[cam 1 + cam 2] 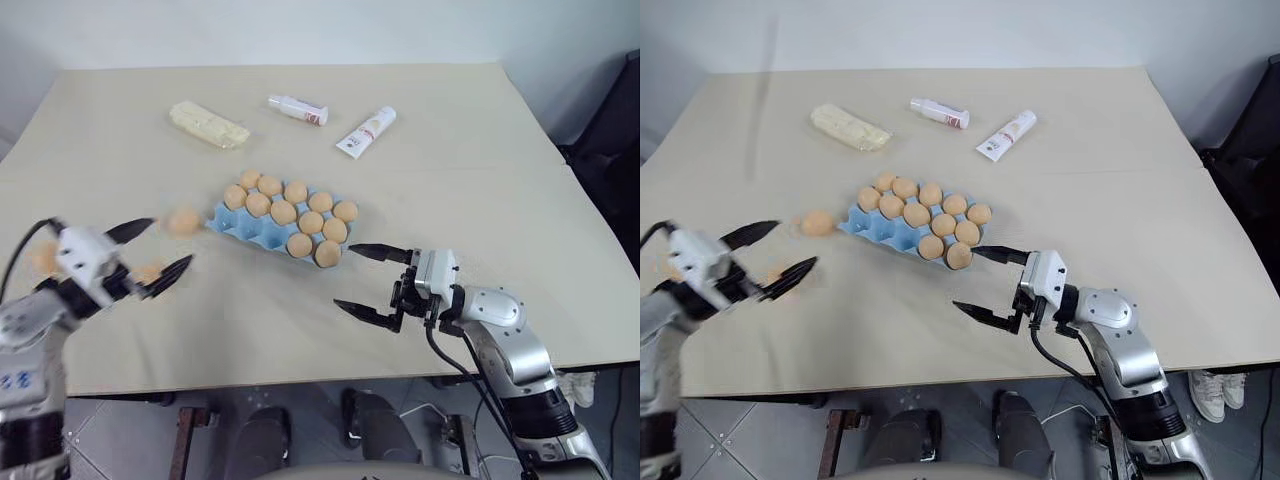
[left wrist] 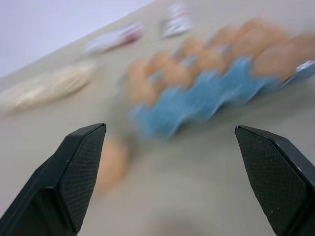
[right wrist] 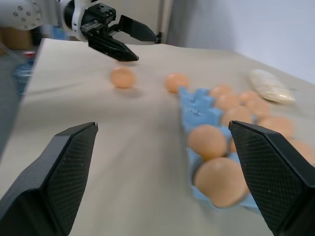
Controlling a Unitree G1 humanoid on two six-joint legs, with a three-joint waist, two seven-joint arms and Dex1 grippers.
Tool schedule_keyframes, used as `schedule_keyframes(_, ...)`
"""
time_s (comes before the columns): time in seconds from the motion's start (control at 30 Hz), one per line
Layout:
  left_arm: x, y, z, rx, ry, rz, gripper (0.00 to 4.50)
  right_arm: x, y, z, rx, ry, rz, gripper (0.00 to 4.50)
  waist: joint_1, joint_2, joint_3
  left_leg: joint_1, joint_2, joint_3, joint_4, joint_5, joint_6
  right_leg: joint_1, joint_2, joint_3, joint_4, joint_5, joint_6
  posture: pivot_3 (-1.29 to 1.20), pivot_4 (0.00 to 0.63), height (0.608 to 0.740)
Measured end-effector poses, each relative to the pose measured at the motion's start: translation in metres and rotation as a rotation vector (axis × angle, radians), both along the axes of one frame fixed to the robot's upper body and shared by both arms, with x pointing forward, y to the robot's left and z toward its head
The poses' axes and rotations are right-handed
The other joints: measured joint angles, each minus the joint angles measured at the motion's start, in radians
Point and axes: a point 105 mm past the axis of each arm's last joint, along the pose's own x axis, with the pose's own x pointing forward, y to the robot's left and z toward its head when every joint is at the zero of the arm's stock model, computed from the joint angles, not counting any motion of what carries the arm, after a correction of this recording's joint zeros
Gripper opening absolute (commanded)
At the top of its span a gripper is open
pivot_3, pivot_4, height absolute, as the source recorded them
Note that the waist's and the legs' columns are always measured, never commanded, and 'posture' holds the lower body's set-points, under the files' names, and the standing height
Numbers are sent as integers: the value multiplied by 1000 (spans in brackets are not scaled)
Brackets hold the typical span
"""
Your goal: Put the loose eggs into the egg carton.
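Light blue moulded egg carton (image 1: pixel 880 232), cupped and ridged, sits mid-table holding twelve smooth orange-tan oval eggs (image 1: pixel 917 214). Three loose eggs: one (image 1: pixel 817 222) just beside the carton at its 9 o'clock, two (image 3: pixel 122 77) near the left gripper (image 1: pixel 776 254). Both the left and the right gripper (image 1: pixel 987 284) stand spread, empty.

Motion smears the left wrist view, turning the egg carton (image 2: pixel 197 105) and the eggs in it into soft blue and orange patches, the count of eggs impossible to tell there; a loose egg (image 2: pixel 112 164) sits half hidden behind one black finger (image 2: pixel 74 172) of the left gripper (image 2: pixel 172 162). In the head views the left gripper itself is blurred, partly covering another loose egg (image 1: pixel 148 272); print on the two white tubes (image 1: pixel 365 131) is too small to read.
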Motion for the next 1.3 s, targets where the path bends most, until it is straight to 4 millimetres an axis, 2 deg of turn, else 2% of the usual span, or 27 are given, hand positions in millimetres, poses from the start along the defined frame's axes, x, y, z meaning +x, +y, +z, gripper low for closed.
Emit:
schedule_keyframes(0.1,-31,25,-8,-10,15,152,4470,-2,3,-4,-11,5,68,4500,0,0,0,0,0,0,-4,0,0,0,0,0,-4,0,0,0,150,740)
schedule_keyframes(0.27,-72,53,-34,-75,83,348,4470,-1,6,-8,-20,13,123,4500,4,-1,0,0,0,-1,-7,0,0,0,0,-2,-7,-1,-1,0,150,740)
schedule_keyframes(0.37,-84,53,-42,-102,114,373,4470,-1,6,-17,-45,23,143,4500,6,-1,-1,0,0,-1,-7,0,0,0,-1,-2,-8,-1,-2,0,150,740)
schedule_keyframes(0.47,-86,52,-47,-115,134,374,4470,-1,5,-23,-65,29,155,4500,5,-1,-1,0,0,-1,-7,0,0,0,-1,-2,-8,-2,-4,0,150,740)
schedule_keyframes(0.57,-80,43,-51,-132,150,346,4470,0,4,-25,-67,31,151,4500,4,-1,-1,0,0,-1,-7,0,0,0,-1,-2,-8,-2,-4,0,150,740)
schedule_keyframes(0.7,-59,28,-52,-169,150,290,4470,1,4,-23,-65,21,146,4500,3,-1,-1,0,0,-1,-7,0,-1,0,-1,-2,-7,-1,-3,0,150,740)
schedule_keyframes(0.77,-46,19,-49,-183,141,253,4470,2,3,-23,-62,21,139,4500,3,-1,-1,0,0,-1,-7,0,-1,0,-1,-2,-7,-1,-2,0,150,740)
schedule_keyframes(0.9,-5,0,-41,-207,111,203,4470,2,4,-21,-58,15,131,4500,5,-1,-1,1,0,-1,-7,0,-1,0,0,-2,-6,-1,-1,0,150,740)
schedule_keyframes(1.0,13,-1,-57,-216,182,225,4470,2,4,-21,-55,15,122,4500,-5,-1,-1,0,0,0,-7,0,-2,-1,1,-1,-5,0,-1,0,150,740)
schedule_keyframes(1.1,21,-4,-67,-204,222,210,3836,2,6,-18,-49,5,115,4500,-2,-1,-1,0,1,0,-8,0,-3,-1,1,-2,-5,0,-1,0,150,740)
schedule_keyframes(1.3,25,-4,-67,-194,203,191,1960,0,7,-14,-36,-3,100,4500,1,-1,-1,1,1,0,-7,1,-3,-1,0,-2,-4,0,-1,0,150,740)
